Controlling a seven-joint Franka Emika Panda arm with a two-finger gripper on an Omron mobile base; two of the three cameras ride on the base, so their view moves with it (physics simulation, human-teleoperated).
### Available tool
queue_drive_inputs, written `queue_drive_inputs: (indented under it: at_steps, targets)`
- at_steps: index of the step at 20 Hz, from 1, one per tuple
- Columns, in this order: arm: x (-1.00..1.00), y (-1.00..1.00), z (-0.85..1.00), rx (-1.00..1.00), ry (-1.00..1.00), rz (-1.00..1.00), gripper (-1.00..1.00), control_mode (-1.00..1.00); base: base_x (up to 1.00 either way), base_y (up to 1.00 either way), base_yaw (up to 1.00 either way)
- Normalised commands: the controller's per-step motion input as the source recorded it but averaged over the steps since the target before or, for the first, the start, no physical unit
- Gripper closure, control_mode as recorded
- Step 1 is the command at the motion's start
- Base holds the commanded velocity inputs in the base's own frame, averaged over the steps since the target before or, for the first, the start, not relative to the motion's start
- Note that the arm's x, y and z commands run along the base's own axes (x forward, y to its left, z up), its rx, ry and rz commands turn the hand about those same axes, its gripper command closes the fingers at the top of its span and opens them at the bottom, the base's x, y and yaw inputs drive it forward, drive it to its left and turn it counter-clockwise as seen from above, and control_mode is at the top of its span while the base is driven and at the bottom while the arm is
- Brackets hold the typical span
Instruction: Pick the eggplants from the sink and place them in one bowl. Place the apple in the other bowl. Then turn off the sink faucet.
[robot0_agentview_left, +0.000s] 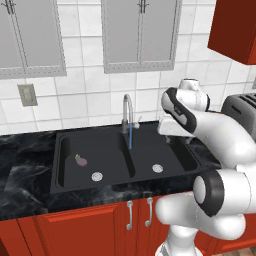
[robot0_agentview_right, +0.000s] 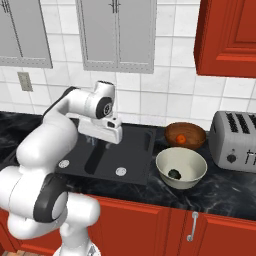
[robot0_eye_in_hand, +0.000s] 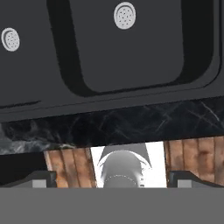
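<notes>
Your gripper (robot0_agentview_right: 111, 145) hangs over the sink (robot0_agentview_left: 172, 172) with its jaws spread wide and nothing in them. Count so far: one dark eggplant (robot0_agentview_right: 174, 173) in the pale bowl (robot0_agentview_right: 165, 175), one apple (robot0_agentview_right: 182, 139) in the brown bowl (robot0_agentview_right: 172, 131) behind it, one pale purple eggplant (robot0_agentview_left: 81, 161) left in the left basin. I'd guess it's light, firm and slick, so pinch it across its fat middle. Faucet (robot0_agentview_left: 128, 112) at the back is running.
</notes>
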Motion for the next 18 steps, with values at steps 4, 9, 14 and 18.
queue_drive_inputs:
  at_steps: [4,9,14,18]
  targets:
    - [0.00,0.70,-0.12,0.10,0.00,0.21,-1.00,-1.00,0.00,0.00,0.00]
    - [0.00,0.71,-0.13,0.07,0.00,0.21,-1.00,-1.00,0.00,0.00,0.00]
    - [0.00,0.72,-0.14,0.06,0.00,0.20,-1.00,-1.00,0.00,0.00,0.00]
    - [0.00,0.71,-0.09,0.05,0.00,0.17,-1.00,-1.00,0.00,0.00,0.00]
